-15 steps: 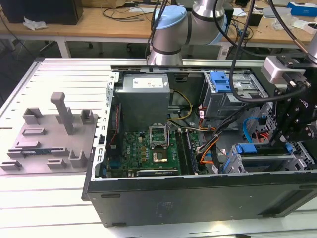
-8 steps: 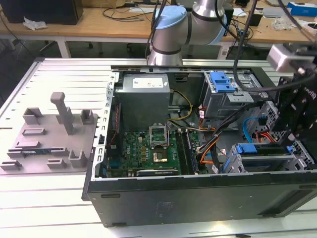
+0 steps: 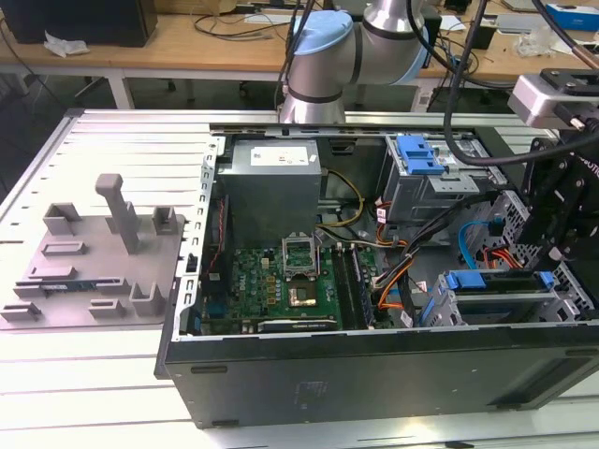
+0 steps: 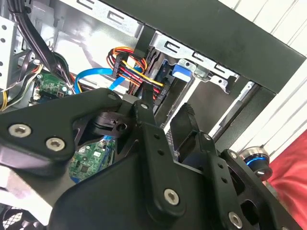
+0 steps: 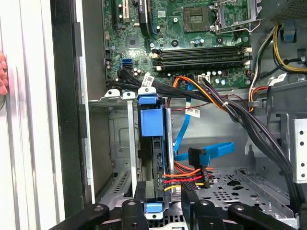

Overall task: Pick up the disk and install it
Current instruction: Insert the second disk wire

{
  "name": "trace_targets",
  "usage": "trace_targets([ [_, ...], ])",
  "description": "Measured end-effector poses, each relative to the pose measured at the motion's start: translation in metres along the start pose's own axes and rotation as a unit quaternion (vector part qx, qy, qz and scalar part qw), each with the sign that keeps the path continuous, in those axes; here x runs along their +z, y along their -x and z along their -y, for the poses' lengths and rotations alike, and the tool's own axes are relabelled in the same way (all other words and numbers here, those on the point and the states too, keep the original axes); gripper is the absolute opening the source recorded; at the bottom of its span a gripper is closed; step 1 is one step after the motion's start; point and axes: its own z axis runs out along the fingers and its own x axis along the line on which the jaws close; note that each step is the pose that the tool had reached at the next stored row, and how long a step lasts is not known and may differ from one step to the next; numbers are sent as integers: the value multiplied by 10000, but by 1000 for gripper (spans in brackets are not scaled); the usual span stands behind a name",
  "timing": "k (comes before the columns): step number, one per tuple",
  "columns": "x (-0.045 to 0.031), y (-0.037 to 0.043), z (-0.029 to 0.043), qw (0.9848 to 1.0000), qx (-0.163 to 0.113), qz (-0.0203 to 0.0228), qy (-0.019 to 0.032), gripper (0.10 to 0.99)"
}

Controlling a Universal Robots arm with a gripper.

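desk (image 3: 84,374) of pale slats carries an open case (image 3: 374,374) lying on its side, with the board (image 3: 271,281) face up inside. arm (image 3: 328,56) reaches over from the far side and drops at the exterior view's right, over the corner where the cage (image 3: 562,304) sits.

disk (image 5: 152,158) stands on edge in that cage, its blue bracket (image 5: 152,122) toward the board and its long axis running straight away from the hand (image 5: 165,201) toward the board. in the first wrist view the hand sits at the disk's near end, one finger (image 5: 134,203) on the cage side and the other on the cable side, with the power plug (image 5: 192,179) close beside it.

the fingers stand spread, straddling the disk's end; whether the pads touch it, i cannot tell. judging from this, the disk looks seated in its slot.
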Motion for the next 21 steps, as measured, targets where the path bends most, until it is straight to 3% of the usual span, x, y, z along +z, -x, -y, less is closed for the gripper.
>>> trace_targets([
  [15, 0, 1, 0, 10000, -27, -2, -2, 424],
  [17, -14, 98, -6, 9999, -27, -133, -10, 424],
  [18, -33, 186, -12, 9998, -27, -216, -14, 424],
  [21, -68, 298, -24, 9994, -27, -357, -22, 424],
])
